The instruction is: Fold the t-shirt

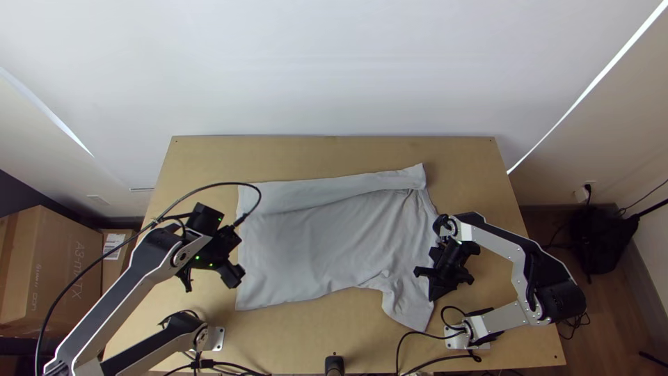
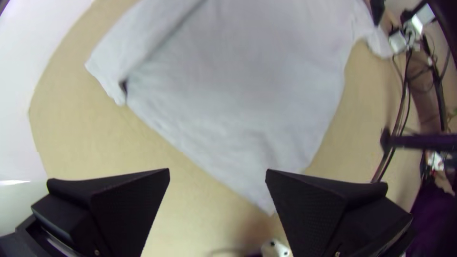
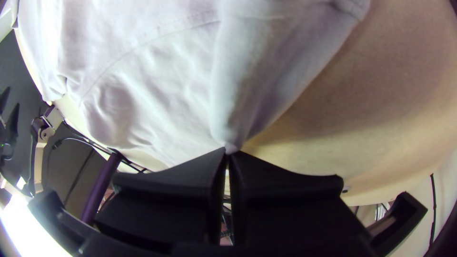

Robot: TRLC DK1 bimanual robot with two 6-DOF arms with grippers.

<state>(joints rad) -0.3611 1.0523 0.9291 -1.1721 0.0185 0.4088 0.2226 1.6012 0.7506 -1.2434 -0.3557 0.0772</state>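
T-shirt (image 1: 327, 244) is lying across the bench's (image 1: 278, 338) middle, its strip toward the far edge folded over; the right fingers (image 1: 434, 287) are pinching its right-hand edge, while the left fingers (image 1: 232, 276) are hovering apart, near the bench's left edge.

One t-shirt (image 1: 320, 244), two arms (image 1: 122, 303), two hands (image 1: 210, 275), one wooden table (image 1: 334, 153)

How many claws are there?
2: the left gripper, open, by the left end of the shirt in the top view; the right gripper, pinching its right edge.
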